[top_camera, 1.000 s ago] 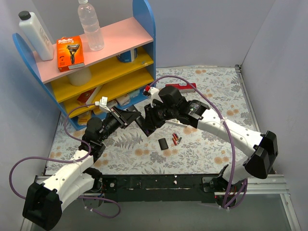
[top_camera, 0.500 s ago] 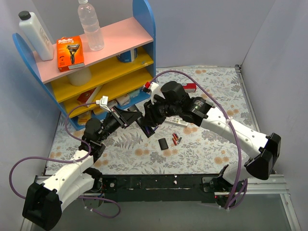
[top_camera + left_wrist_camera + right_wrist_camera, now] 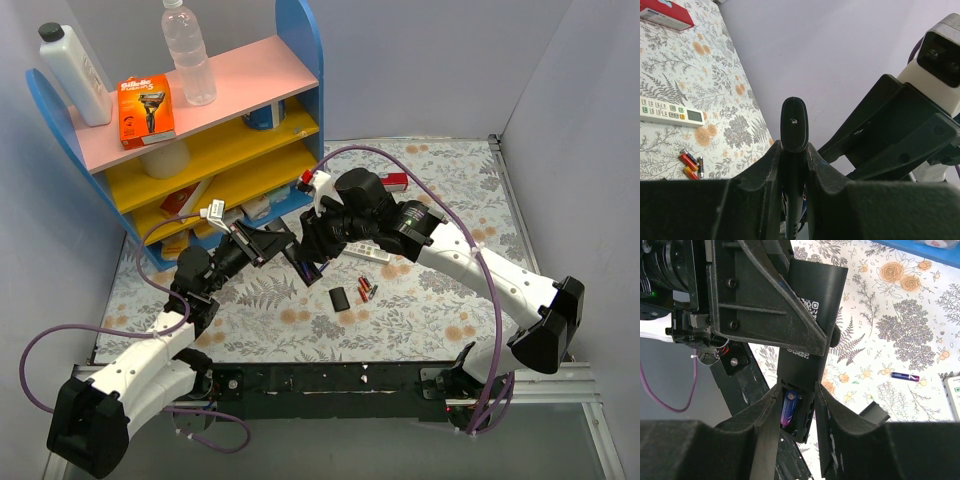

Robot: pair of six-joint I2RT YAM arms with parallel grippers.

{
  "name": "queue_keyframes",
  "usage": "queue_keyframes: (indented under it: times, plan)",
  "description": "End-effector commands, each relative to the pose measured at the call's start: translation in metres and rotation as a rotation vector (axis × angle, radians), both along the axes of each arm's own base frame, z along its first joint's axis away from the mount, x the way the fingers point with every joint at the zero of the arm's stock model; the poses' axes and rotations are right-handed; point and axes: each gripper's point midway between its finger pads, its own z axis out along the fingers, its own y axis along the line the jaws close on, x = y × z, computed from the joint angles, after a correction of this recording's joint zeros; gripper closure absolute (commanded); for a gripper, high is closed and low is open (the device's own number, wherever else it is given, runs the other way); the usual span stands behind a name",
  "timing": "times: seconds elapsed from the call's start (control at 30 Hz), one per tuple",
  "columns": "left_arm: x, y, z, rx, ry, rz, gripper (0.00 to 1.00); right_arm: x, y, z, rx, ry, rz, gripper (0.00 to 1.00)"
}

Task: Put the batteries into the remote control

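Black remote (image 3: 812, 305), held aloft, left gripper (image 3: 794, 155) pinching one end, right gripper (image 3: 797, 400) part open at its open compartment: one blue-purple cell (image 3: 790, 409) seated, neighbouring slot apparently unfilled; spare batteries (image 3: 366, 291) and black cover (image 3: 341, 299) lying below it, not yet fitted.

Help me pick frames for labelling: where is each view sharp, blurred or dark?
Top external view: evenly lit, sharp, soft shadows; batteries tiny. Left wrist view: left gripper's fingers black and blurred, table beyond crisp. Right wrist view: right gripper's fingers dark and blurred; black remote and loaded battery sharp.
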Motion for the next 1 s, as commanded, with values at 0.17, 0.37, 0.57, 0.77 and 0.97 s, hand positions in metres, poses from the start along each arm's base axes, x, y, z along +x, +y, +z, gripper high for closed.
queue_keyframes:
  times: [0.17, 0.37, 0.57, 0.77, 0.97]
  plan:
    - [0.002, 0.003, 0.015, -0.063, -0.024, 0.025, 1.0, -0.009, 0.004, 0.019, 0.049, 0.011, 0.04, 0.67]
    - [0.004, 0.004, 0.012, -0.059, -0.013, 0.031, 1.0, -0.007, 0.003, 0.02, 0.051, -0.001, 0.03, 0.67]
    - [0.002, 0.003, 0.01, -0.058, -0.013, 0.028, 1.0, -0.001, 0.002, 0.028, 0.062, -0.032, -0.004, 0.63]
    - [0.002, 0.004, 0.006, -0.055, -0.009, 0.03, 1.0, 0.01, -0.004, 0.04, 0.091, -0.075, -0.083, 0.55]
    - [0.001, 0.005, 0.005, -0.058, -0.008, 0.031, 1.0, 0.0, -0.001, 0.047, 0.141, -0.052, -0.044, 0.53]
